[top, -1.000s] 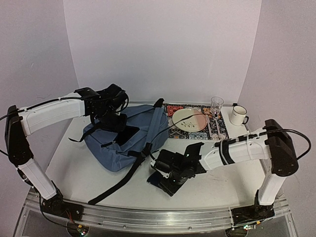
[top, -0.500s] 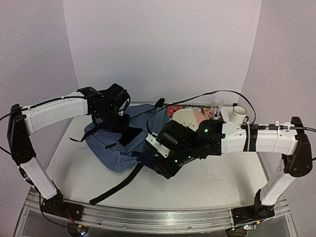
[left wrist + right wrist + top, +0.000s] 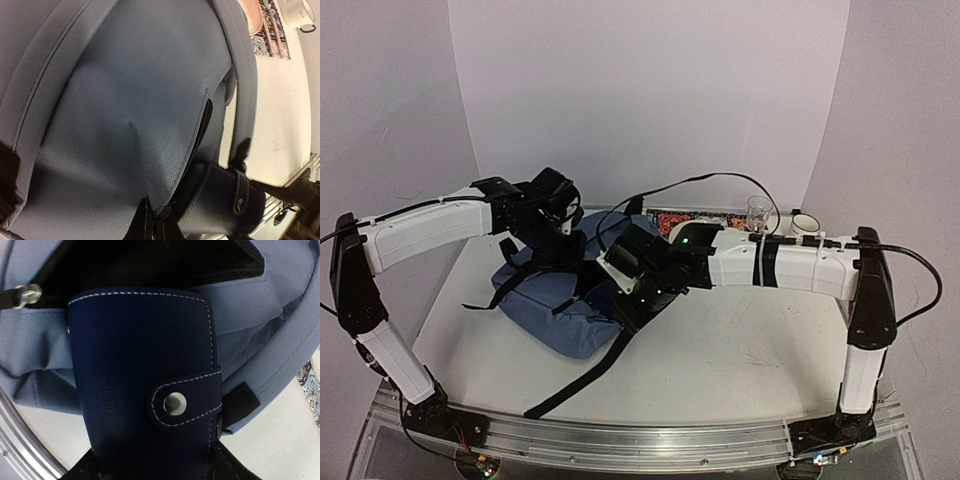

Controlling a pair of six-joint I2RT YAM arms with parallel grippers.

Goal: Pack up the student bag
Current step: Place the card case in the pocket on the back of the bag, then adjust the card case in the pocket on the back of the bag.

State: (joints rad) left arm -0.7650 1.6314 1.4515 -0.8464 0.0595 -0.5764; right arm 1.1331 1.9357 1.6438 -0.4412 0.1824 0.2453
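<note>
Student bag (image 3: 545, 300) is laid on desk (image 3: 740, 350), its zip edge pinched by closed left fingers (image 3: 150, 227); wallet (image 3: 145, 390) is gripped by right fingers (image 3: 620, 292) at the bag's open mouth.

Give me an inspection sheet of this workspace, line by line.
Surface: white table, faint scuff marks.
Job's things: student bag left of centre, zip open; navy wallet at its mouth, not yet inside.
Clutter: patterned mat, glass and mug at the back right.
Grippers: left gripper shut, apparently on the bag's upper edge; right gripper shut on the wallet.
Cables: black cable arching over the right arm.
Surroundings: plain white walls; metal rail along the table's front edge.
</note>
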